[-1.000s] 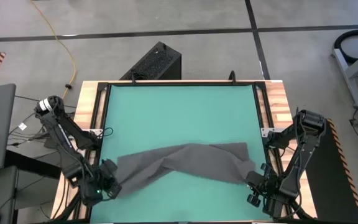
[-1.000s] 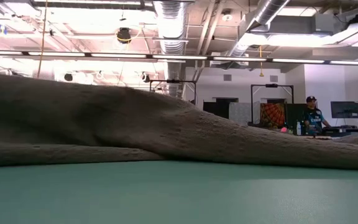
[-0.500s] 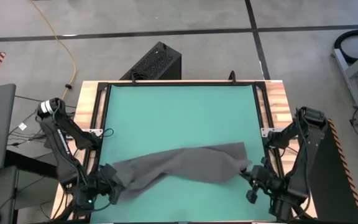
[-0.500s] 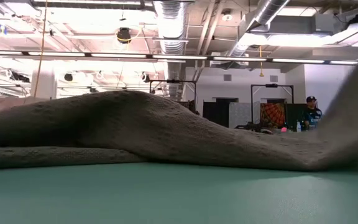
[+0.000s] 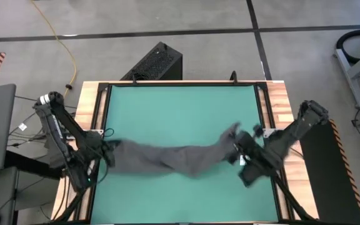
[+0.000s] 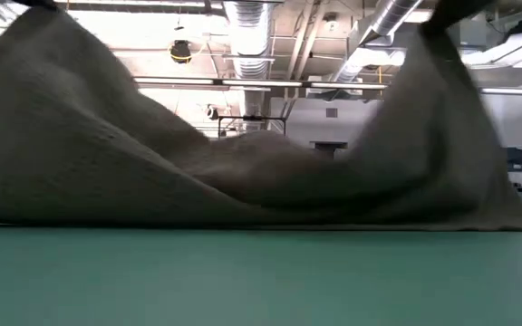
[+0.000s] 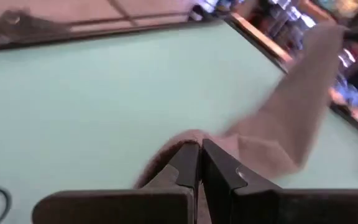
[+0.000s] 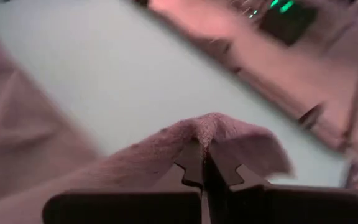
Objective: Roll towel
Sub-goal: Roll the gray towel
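Note:
The dark grey towel (image 5: 180,159) stretches as a narrow, bunched band across the green table (image 5: 180,106), from left to right. In the low view both ends of the towel (image 6: 243,181) rise and its sagging middle rests on the table. My left gripper (image 5: 108,152) is shut on the left end, over the table's left edge. My right gripper (image 5: 236,147) is shut on the right end, inside the right edge. A small white tag shows beside it. My left gripper pinches the towel's left end (image 7: 188,138) between its two shut fingers, which slant down. The cloth is bunched there, in how many layers I cannot tell. This end is lifted and the towel (image 7: 291,106) runs off toward the other arm. My right gripper pinches a bunched fold at the towel's right end (image 8: 209,127) between its two shut fingers, slanting down from the table's right side. A flap of cloth (image 8: 260,146) hangs over beside the fingers. This end is lifted clear and the rest slopes down to the table.
A black box (image 5: 158,62) stands on the floor beyond the far edge. Wooden side boards (image 5: 280,106) and black rails (image 5: 102,106) frame the green mat. Bare mat lies on the far side and the near side of the towel.
Both grippers have risen and gone from the near edge toward the table's middle; the right one has also swung toward the left. The towel's two ends have been lifted, and the loosely spread cloth is drawn into a narrow band whose middle stays on the table.

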Motion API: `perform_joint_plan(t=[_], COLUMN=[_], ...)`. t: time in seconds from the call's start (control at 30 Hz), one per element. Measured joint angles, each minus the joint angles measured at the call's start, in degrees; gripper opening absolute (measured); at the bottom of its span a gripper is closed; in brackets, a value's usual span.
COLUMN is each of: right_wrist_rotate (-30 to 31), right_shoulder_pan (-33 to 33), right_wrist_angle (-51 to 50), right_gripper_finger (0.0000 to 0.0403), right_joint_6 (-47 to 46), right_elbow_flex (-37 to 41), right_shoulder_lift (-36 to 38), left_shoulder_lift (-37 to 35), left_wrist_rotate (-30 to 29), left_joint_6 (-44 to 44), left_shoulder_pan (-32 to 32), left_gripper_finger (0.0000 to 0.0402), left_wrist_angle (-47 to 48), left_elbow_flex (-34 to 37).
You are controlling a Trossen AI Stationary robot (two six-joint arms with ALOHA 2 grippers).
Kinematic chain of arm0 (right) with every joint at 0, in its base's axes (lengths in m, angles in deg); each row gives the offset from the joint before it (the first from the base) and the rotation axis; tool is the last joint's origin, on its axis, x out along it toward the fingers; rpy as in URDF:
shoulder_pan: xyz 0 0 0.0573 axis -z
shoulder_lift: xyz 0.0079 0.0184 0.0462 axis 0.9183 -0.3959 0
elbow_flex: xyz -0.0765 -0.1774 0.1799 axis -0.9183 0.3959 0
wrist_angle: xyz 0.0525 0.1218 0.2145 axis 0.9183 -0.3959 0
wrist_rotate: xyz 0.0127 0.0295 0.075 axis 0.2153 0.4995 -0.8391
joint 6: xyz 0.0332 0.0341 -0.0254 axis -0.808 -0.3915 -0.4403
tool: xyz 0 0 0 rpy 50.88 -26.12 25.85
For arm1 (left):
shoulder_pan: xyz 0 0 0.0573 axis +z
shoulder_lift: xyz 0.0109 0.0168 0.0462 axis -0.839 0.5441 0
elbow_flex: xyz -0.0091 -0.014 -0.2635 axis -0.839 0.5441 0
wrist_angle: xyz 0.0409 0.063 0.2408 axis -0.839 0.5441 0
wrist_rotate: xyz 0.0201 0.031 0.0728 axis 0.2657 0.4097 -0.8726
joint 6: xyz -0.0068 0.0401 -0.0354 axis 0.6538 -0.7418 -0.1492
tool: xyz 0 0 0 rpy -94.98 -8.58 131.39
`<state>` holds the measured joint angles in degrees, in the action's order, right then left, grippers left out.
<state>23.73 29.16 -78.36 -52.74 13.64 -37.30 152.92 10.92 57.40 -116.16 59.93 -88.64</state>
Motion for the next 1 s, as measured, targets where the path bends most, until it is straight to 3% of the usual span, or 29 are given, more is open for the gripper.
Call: perform_joint_plan(t=[0.1, 0.3, 0.37, 0.47, 0.57, 0.73, 1.0], right_wrist_rotate=[4.54, 12.68, 14.72, 14.73, 7.05, -16.58, -44.46], right_shoulder_pan=[8.97, 22.13, 24.43, 25.29, 23.66, 18.74, 1.96], right_wrist_angle=[-0.07, -0.06, -0.17, -0.09, 0.13, -0.09, 1.02], right_gripper_finger=[0.0016, 0.0016, 0.0016, 0.0016, 0.0016, 0.0015, 0.0018], right_joint_6=[8.87, 24.08, 29.06, 32.77, 31.92, 24.71, 2.20], right_elbow_flex=[-0.72, -3.83, -5.27, -7.36, -8.45, -7.48, 8.22], right_shoulder_lift=[3.38, 11.10, 13.72, 17.40, 20.71, 22.28, 18.47], left_shoulder_lift=[-6.59, -17.31, -20.64, -23.45, -24.96, -21.84, -9.33], left_wrist_rotate=[-4.57, -16.40, -15.93, -9.29, -0.13, 21.27, 49.63], left_joint_6=[-13.06, -26.09, -31.72, -36.45, -39.93, -37.55, -29.96], left_shoulder_pan=[5.55, 12.46, 13.26, 13.50, 13.48, 13.47, 9.33], left_gripper_finger=[0.0000, 0.0000, 0.0000, 0.0000, 0.0000, 0.0000, 0.0000], left_wrist_angle=[-2.23, -1.47, -1.91, -2.75, -6.11, -6.38, -9.85], left_elbow_flex=[1.65, 1.31, -0.22, -2.47, -3.17, -1.98, 8.20])
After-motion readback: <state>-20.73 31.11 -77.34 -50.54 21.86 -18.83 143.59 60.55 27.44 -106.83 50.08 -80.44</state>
